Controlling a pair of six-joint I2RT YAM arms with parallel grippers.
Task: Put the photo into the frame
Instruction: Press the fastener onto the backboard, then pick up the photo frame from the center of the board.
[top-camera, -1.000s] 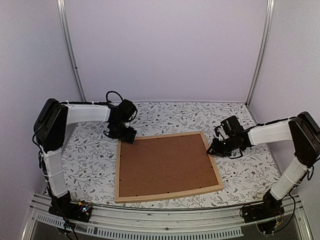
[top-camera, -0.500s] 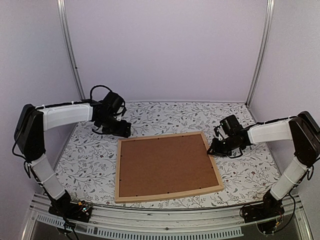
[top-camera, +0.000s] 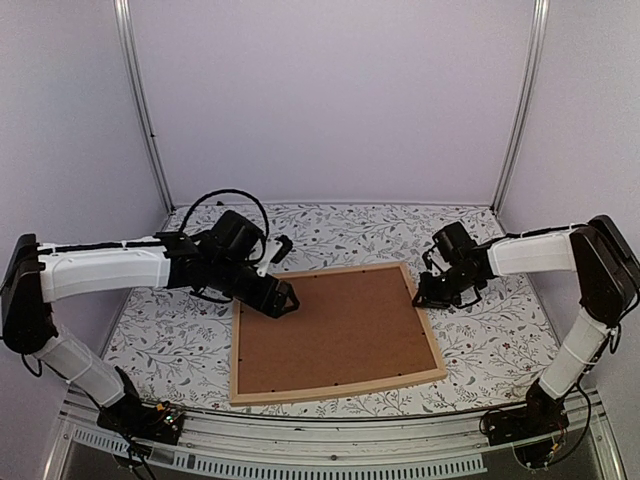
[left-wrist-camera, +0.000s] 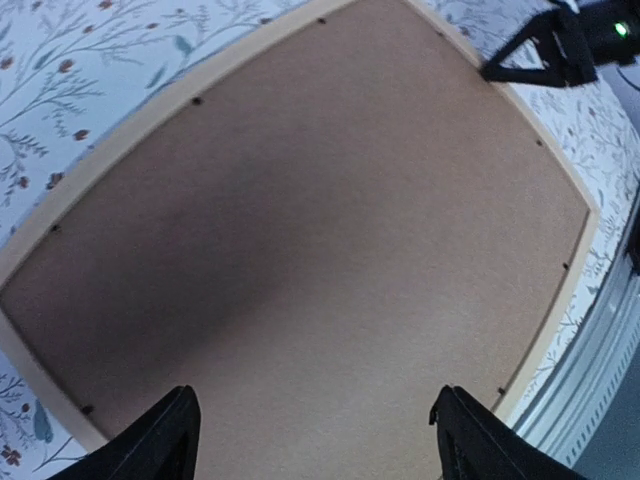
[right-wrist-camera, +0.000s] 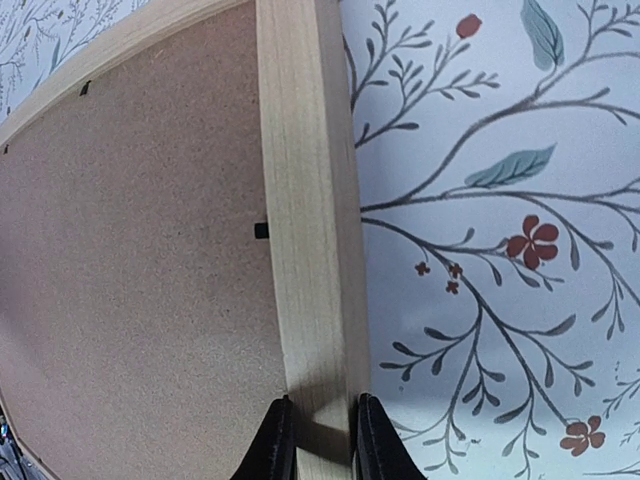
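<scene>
1 frame (top-camera: 340, 386) encloses 1 backing board (top-camera: 335, 330).

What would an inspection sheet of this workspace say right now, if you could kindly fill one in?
Surface: table covered in a floral-print cloth.
Job's things: frame lies flat, back up, with the brown backing board seated in it; photo not visible.
Clutter: nothing seen.
Grippers: left gripper open, above the board's far left corner; right gripper closed across the frame's right bar.
Cables: black cable loops over the left wrist.
Surroundings: plain pale walls, metal uprights.
</scene>
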